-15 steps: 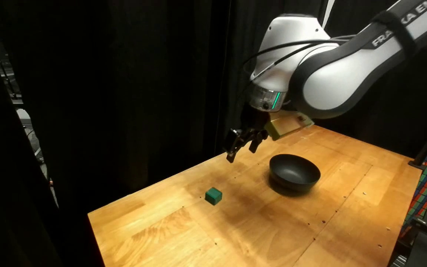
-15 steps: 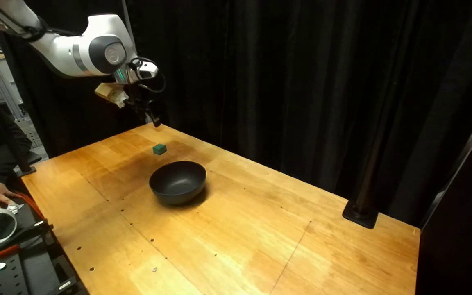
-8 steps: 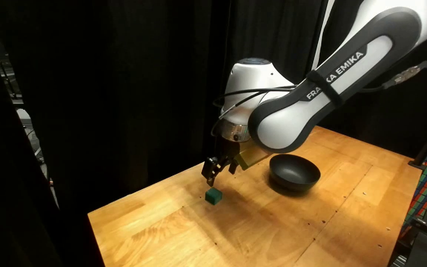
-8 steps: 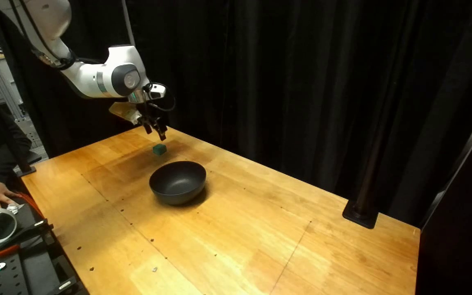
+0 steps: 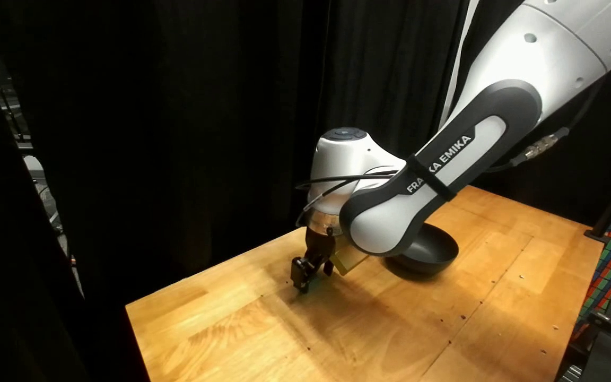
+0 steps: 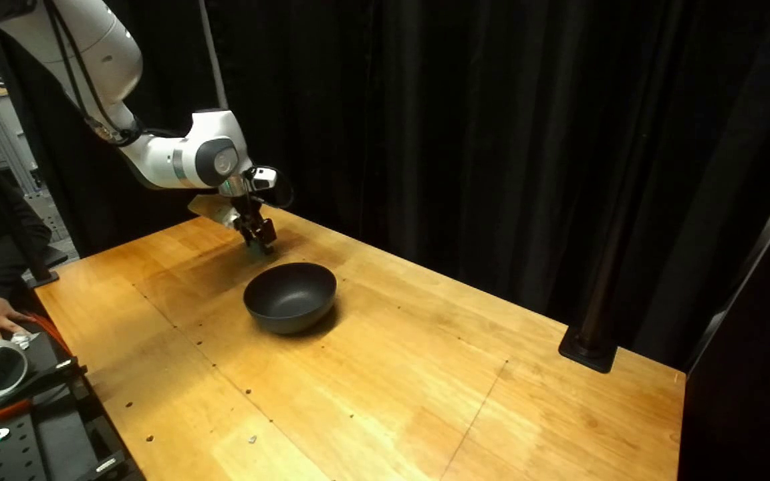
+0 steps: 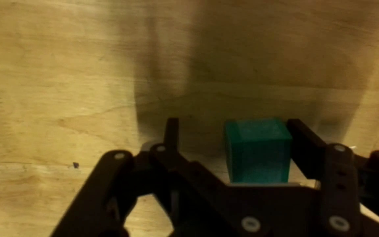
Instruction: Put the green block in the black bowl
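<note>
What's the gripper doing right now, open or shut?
Open: in the wrist view, the gripper stands with its jaws apart, wider than the green block between them, leaving a gap on one side.

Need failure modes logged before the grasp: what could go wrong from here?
1. Uneven grasp: the gripper is open, but in the wrist view the green block sits at or near the image-right finger, with a gap opposite; closing might shove it.
2. Bowl contact: the black bowl stands close by, so a low carry could clip it.
3. Hidden grip: the gripper mostly hides the block in both exterior views, so a slip may go unnoticed there.
</note>
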Robot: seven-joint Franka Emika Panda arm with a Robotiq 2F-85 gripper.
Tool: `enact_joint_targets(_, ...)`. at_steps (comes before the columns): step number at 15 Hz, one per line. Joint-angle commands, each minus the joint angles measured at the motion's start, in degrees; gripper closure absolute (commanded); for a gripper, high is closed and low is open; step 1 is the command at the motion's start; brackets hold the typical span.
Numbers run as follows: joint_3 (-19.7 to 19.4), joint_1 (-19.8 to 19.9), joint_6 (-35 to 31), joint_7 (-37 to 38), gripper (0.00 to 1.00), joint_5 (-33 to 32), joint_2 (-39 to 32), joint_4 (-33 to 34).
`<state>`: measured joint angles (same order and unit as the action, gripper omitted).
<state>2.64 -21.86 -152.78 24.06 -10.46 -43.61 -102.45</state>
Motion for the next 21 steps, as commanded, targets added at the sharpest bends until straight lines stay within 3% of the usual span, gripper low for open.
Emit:
enact_joint_targets(1,-2.6,-2.81,-1.23,-0.39,0.49,0.23,-1.94,2.71)
enact_joint_targets(4,-3.57,-4.0,-1.81,0.02,0.73,0.05,-0.95,2.17)
enact_joint_targets(6,-5.11,-4.81,-0.1,0.73,0.83,-0.45,1.75,0.45)
enact_joint_targets(9,-10.37,-6.6,1.58,3.93,0.81,-2.79,9.58,-5.59)
enact_joint_targets(11,-15.35,-8.81,3.37,8.26,0.81,-7.06,14.17,-8.79)
enact_joint_targets(13,-17.66,-8.67,6.9,11.63,0.8,-10.9,19.42,-12.29)
enact_joint_targets(16,-14.98,-3.94,14.18,13.34,0.8,-11.67,25.44,-17.48)
enact_joint_targets(19,-12.25,0.79,15.22,15.0,0.8,-10.9,29.27,-23.06)
enact_joint_targets(20,-12.67,1.2,12.1,18.85,0.33,-13.82,30.32,-25.18)
enact_joint_targets(21,-12.44,1.93,11.24,21.19,0.32,-15.31,31.43,-26.59)
